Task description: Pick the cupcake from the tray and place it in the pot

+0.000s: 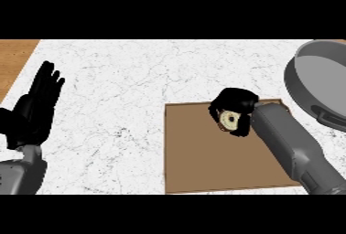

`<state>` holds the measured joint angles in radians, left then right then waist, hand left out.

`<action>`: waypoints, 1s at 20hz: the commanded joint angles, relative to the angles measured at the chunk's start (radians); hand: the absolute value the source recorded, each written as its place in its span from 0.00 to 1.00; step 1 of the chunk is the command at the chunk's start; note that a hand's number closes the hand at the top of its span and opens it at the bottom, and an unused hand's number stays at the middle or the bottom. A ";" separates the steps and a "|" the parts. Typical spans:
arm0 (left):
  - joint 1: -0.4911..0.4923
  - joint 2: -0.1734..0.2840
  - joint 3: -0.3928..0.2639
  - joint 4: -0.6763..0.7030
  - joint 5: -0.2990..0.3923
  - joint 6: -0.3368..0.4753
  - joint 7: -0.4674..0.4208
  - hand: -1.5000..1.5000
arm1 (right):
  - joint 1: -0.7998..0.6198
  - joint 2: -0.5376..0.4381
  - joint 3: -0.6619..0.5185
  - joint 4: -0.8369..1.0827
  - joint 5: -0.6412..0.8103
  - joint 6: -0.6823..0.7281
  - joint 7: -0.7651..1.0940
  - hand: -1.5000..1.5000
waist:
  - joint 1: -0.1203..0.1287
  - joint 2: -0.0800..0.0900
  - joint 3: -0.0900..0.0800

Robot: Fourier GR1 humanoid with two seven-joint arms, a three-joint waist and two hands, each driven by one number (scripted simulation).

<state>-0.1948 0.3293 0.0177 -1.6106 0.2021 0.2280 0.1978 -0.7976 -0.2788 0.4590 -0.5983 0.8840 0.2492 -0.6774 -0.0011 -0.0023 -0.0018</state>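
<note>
Counter (pixel 135 91) looks like speckled white marble, the tray (pixel 202 155) is flat matte brown like wood or cardboard, and the pot (pixel 317 73) is smooth grey metal.

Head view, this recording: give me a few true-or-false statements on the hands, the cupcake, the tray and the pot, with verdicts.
1. The right hand is curled round the cupcake. True.
2. The cupcake is already inside the pot. False: it is in the right hand, over the brown tray's far edge.
3. The left hand is open at the view's left, fingers up. True.
4. The pot stands at the view's left edge. False: it is at the upper right, partly cut off.
5. The left hand holds the tray. False: it touches nothing.
</note>
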 commanded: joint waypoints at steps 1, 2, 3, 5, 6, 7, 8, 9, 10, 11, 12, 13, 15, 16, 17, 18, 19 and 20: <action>0.010 0.009 0.020 0.006 0.001 0.005 -0.005 0.50 | 0.002 0.014 -0.204 0.100 -0.107 -0.028 0.343 1.00 | -0.033 -0.002 -0.001; 0.004 0.009 0.023 -0.001 0.000 0.014 0.003 0.50 | 0.031 0.012 -0.244 0.127 -0.128 -0.059 0.419 1.00 | -0.054 -0.005 0.001; 0.007 0.007 0.021 -0.002 -0.002 0.014 -0.001 0.50 | -0.016 0.005 -0.293 0.132 -0.152 -0.076 0.502 1.00 | -0.038 -0.006 -0.001; 0.012 -0.005 0.004 -0.007 -0.003 0.010 0.003 0.50 | -0.057 0.052 -0.342 0.135 -0.171 -0.140 0.682 1.00 | -0.019 -0.008 -0.001; 0.016 0.006 0.009 -0.017 -0.001 0.003 0.004 0.50 | -0.063 0.099 -0.348 0.130 -0.167 -0.189 0.773 1.00 | -0.007 -0.011 -0.001; 0.004 0.002 0.004 -0.013 -0.001 0.005 0.015 0.50 | -0.083 0.123 -0.364 0.122 -0.169 -0.240 0.842 1.00 | -0.007 -0.007 0.000; -0.007 -0.003 -0.001 -0.012 -0.008 0.017 0.024 0.50 | -0.112 0.134 -0.389 0.098 -0.182 -0.274 0.897 1.00 | -0.014 -0.010 0.000; 0.010 -0.003 0.004 -0.005 0.000 -0.005 -0.007 0.50 | -0.140 0.136 -0.391 0.082 -0.169 -0.310 0.954 1.00 | -0.007 -0.008 -0.001; 0.005 0.005 0.013 0.004 -0.003 -0.001 -0.003 0.50 | -0.151 0.146 -0.416 0.043 -0.179 -0.384 0.984 1.00 | -0.018 -0.012 -0.001; 0.008 0.019 0.016 -0.003 -0.003 -0.006 0.010 0.50 | -0.144 0.173 -0.427 0.015 -0.172 -0.483 1.020 1.00 | -0.019 -0.016 0.000; 0.002 0.010 0.025 0.002 0.005 0.002 0.014 0.50 | -0.156 0.152 -0.425 -0.009 -0.149 -0.535 1.040 1.00 | -0.019 -0.012 0.000; -0.004 0.010 0.021 0.001 -0.003 0.010 0.024 0.50 | -0.168 0.142 -0.422 -0.032 -0.121 -0.595 1.079 1.00 | -0.025 -0.014 0.000; 0.031 0.008 0.014 -0.017 -0.011 0.010 0.016 0.50 | -0.200 0.122 -0.448 -0.092 -0.113 -0.662 1.152 1.00 | -0.025 -0.020 0.000; 0.016 0.001 0.016 -0.003 -0.007 0.008 0.008 0.50 | -0.158 0.127 -0.433 -0.127 -0.085 -0.723 1.153 1.00 | -0.040 -0.018 0.000; 0.032 0.003 0.017 0.023 -0.023 0.012 -0.006 0.50 | -0.185 0.100 -0.416 -0.157 -0.048 -0.712 1.218 1.00 | -0.049 -0.021 -0.001; 0.027 -0.012 0.012 0.004 -0.016 0.019 0.002 0.50 | -0.179 0.077 -0.407 -0.171 -0.012 -0.744 1.238 1.00 | -0.035 -0.015 0.000; 0.026 -0.012 0.010 0.006 -0.018 0.015 -0.004 0.50 | -0.185 0.078 -0.385 -0.200 0.032 -0.764 1.292 1.00 | -0.038 -0.017 -0.001; 0.029 -0.031 -0.021 -0.035 -0.043 0.041 0.018 0.50 | -0.168 0.086 -0.401 -0.215 0.039 -0.813 1.317 1.00 | -0.024 -0.012 0.001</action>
<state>-0.1730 0.3223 0.0240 -1.6166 0.1836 0.2452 0.2058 -0.9674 -0.1789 0.0539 -0.7333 0.8458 -0.4378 0.5125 -0.0322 -0.0181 -0.0019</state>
